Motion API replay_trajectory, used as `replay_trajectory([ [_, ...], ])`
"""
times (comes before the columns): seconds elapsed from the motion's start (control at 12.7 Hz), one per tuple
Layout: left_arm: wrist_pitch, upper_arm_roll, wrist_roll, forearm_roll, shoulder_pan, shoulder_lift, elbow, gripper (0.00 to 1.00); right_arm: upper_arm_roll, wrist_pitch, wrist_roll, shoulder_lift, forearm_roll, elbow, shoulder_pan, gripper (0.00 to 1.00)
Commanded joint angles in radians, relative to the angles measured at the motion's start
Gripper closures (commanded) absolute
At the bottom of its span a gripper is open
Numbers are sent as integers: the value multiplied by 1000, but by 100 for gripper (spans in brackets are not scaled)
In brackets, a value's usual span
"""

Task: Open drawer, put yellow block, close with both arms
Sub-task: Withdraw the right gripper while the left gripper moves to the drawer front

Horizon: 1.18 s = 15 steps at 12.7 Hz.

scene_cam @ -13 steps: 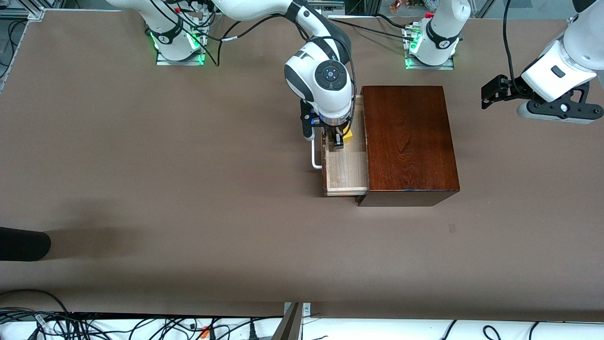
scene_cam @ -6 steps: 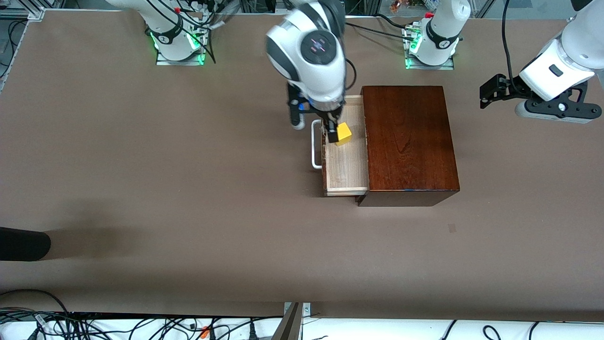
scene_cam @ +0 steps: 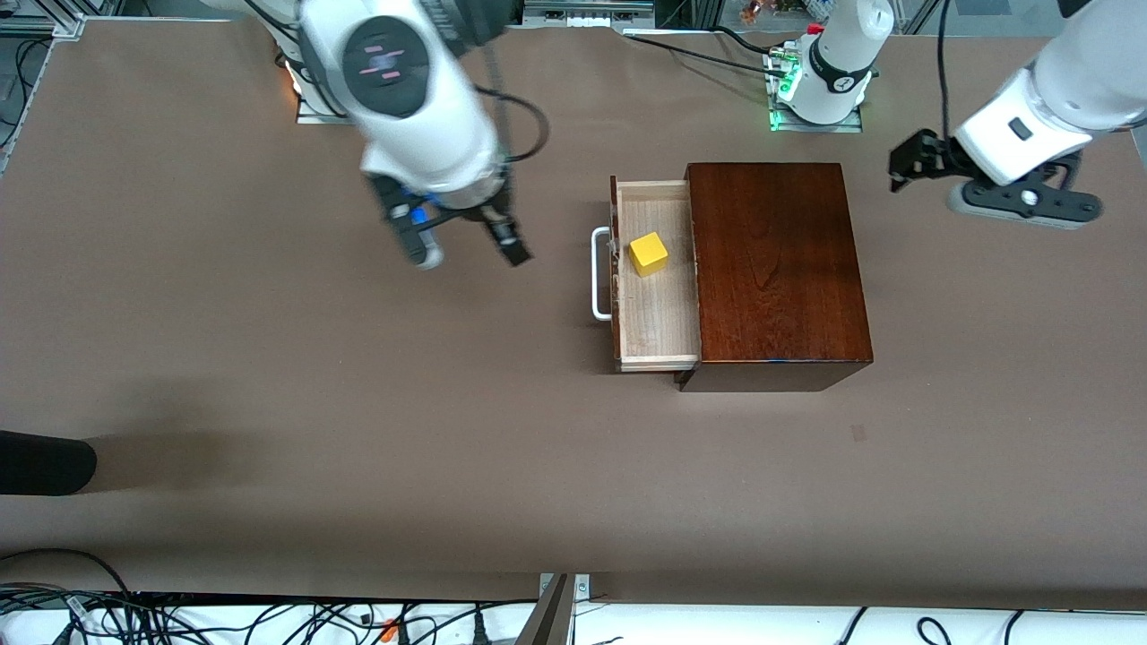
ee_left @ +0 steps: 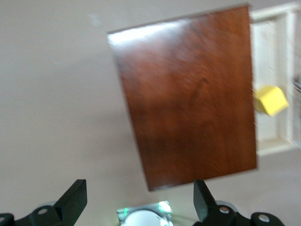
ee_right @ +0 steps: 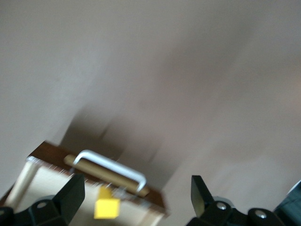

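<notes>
The drawer stands pulled out of the dark wooden box, with its white handle toward the right arm's end. The yellow block lies loose in the drawer tray. My right gripper is open and empty over bare table, off the handle side of the drawer. Its wrist view shows the handle, the block and its own open gripper. My left gripper is open and empty over the table at the left arm's end of the box. The left wrist view shows the box top, the block and its own open gripper.
The arm bases stand along the table's edge farthest from the front camera. A black rounded object pokes in at the right arm's end, nearer to the camera. Cables lie past the near edge.
My right gripper let go of the yellow block in the drawer, rose and swung away toward the right arm's end. My left gripper drifted a little toward the box.
</notes>
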Motion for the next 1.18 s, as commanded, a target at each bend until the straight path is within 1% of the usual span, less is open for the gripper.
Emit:
replay_trajectory([
  [0.0, -39, -46, 113, -74, -5, 68, 37, 0, -114, -67, -306, -81, -1, -86, 4, 0],
  [0.08, -23, -91, 149, -76, -3, 99, 40, 0, -160, -69, -432, -122, -23, -141, 5, 0],
  [0.16, -1, -123, 190, -82, -6, 134, 51, 0, -176, -67, -550, -168, -74, -193, 5, 0],
  [0.24, 26, -179, 241, -85, -5, 167, 53, 0, -181, -58, -650, -220, -129, -248, 5, 0],
  [0.39, 132, -259, 313, -91, -5, 223, 53, 0, -225, -6, -837, -317, -198, -375, 5, 0],
  [0.47, 176, -287, 362, -108, -5, 254, 53, 0, -234, 33, -911, -366, -229, -441, 2, 0],
  [0.55, 250, -312, 432, -120, -6, 286, 51, 0, -234, 81, -972, -424, -267, -524, -19, 0],
  [0.63, 304, -348, 485, -129, -6, 317, 51, 0, -224, 127, -1020, -472, -293, -593, -51, 0],
  [0.71, 359, -388, 509, -125, -6, 343, 50, 0, -222, 165, -1071, -513, -312, -648, -76, 0],
  [0.79, 411, -428, 543, -116, -6, 366, 48, 0, -213, 184, -1141, -531, -318, -675, -126, 0],
  [0.86, 469, -460, 598, -108, -11, 392, 47, 0, -166, 187, -1221, -531, -320, -675, -205, 0],
  [0.94, 531, -467, 656, -93, -34, 415, 44, 0, -96, 189, -1291, -531, -321, -674, -314, 0],
  [1.02, 584, -465, 690, -85, -66, 437, 42, 0, -5, 189, -1335, -531, -321, -669, -423, 0],
  [1.1, 641, -464, 701, -45, -110, 464, 42, 0, 85, 189, -1365, -529, -321, -667, -535, 0],
])
